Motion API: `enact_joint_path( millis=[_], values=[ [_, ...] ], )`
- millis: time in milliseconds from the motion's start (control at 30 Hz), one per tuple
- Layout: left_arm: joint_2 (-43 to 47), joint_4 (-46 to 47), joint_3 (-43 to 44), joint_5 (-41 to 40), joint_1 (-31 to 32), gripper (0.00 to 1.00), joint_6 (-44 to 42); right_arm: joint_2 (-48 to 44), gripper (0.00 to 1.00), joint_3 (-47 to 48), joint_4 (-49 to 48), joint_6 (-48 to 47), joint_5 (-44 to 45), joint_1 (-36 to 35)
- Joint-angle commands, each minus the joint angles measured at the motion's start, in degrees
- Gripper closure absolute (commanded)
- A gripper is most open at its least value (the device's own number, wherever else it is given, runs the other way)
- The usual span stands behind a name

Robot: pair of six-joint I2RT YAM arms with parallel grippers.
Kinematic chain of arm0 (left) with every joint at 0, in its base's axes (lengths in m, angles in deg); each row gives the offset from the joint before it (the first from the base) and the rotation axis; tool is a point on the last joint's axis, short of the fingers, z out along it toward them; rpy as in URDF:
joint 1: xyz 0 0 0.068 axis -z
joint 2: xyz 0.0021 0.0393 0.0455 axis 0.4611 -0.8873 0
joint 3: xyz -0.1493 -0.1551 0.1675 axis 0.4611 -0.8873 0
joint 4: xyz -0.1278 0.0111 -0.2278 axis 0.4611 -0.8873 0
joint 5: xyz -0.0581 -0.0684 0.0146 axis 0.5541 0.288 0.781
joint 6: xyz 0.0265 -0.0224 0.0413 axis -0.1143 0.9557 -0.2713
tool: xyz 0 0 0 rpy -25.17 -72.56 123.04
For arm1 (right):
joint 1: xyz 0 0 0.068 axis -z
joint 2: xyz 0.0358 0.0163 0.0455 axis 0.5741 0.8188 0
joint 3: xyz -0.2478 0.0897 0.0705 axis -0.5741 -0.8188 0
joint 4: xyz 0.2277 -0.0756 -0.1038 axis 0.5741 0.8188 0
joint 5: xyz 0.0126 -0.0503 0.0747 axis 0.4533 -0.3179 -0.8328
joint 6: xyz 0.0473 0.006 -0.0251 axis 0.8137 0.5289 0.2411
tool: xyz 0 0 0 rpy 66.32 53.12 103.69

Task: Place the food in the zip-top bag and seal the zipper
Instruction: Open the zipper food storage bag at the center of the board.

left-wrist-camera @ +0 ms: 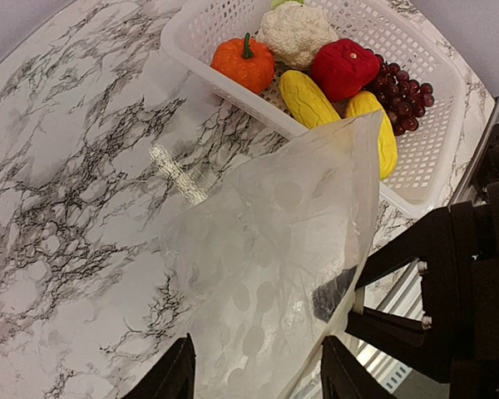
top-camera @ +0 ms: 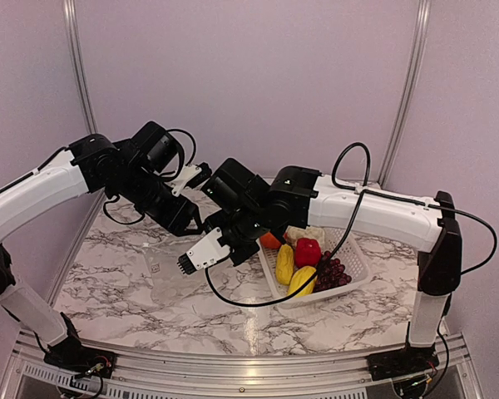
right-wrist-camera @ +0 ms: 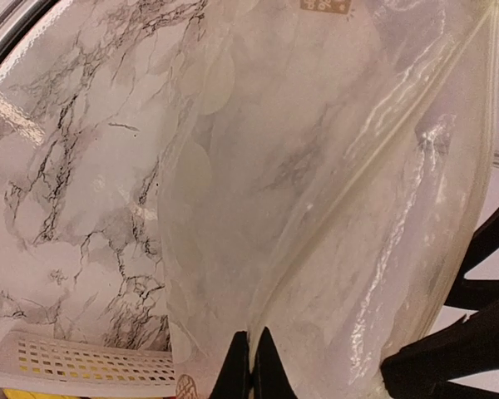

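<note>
The right gripper (right-wrist-camera: 250, 366) has its fingers pressed together on the film of the zip-top bag (left-wrist-camera: 274, 249), pinching it and holding it up off the marble surface (left-wrist-camera: 66, 166), where it hangs slack and creased. A pale strip that looks like the zipper (right-wrist-camera: 374, 162) runs diagonally across the plastic in the right wrist view; whether it is sealed cannot be told. The left gripper (left-wrist-camera: 258, 341) has its fingers spread, one on each side of the bag's upper edge, with a clear gap between them, so they are not clamping it. All the food sits in the white perforated basket (left-wrist-camera: 441, 125), just beyond the lifted bag: the orange pumpkin (left-wrist-camera: 243, 65) at one end, the cauliflower (left-wrist-camera: 298, 33) beside it, the red pepper (left-wrist-camera: 343, 66), two yellow pieces (left-wrist-camera: 308, 98) lying side by side, one partly behind the bag's corner, and the dark grapes (left-wrist-camera: 403, 91) against the pepper.
</note>
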State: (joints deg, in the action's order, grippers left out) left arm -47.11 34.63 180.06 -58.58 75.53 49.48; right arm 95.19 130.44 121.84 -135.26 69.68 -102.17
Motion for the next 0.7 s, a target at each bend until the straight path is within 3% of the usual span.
enact_joint_path(
  millis=[0, 67, 400, 667],
  values=[
    [-0.8, -1.5, -0.9, 0.0, -0.1, 0.46, -0.5, -1.8, 1.00, 0.8, 0.1, 0.9, -0.3, -0.6],
    [-1.0, -1.5, -0.9, -0.2, 0.0, 0.50, -0.6, -2.1, 1.00, 1.0, 0.4, 0.8, -0.4, -0.6],
    [0.8, -1.9, -0.2, -3.1, -2.1, 0.98, -0.4, -3.8, 1.00, -0.3, 0.7, 1.8, -0.3, -0.6],
    [4.7, -0.7, 1.1, -8.2, -5.7, 1.00, 0.3, -5.4, 0.94, -3.0, 0.8, 2.8, 0.6, -0.5]
  ],
)
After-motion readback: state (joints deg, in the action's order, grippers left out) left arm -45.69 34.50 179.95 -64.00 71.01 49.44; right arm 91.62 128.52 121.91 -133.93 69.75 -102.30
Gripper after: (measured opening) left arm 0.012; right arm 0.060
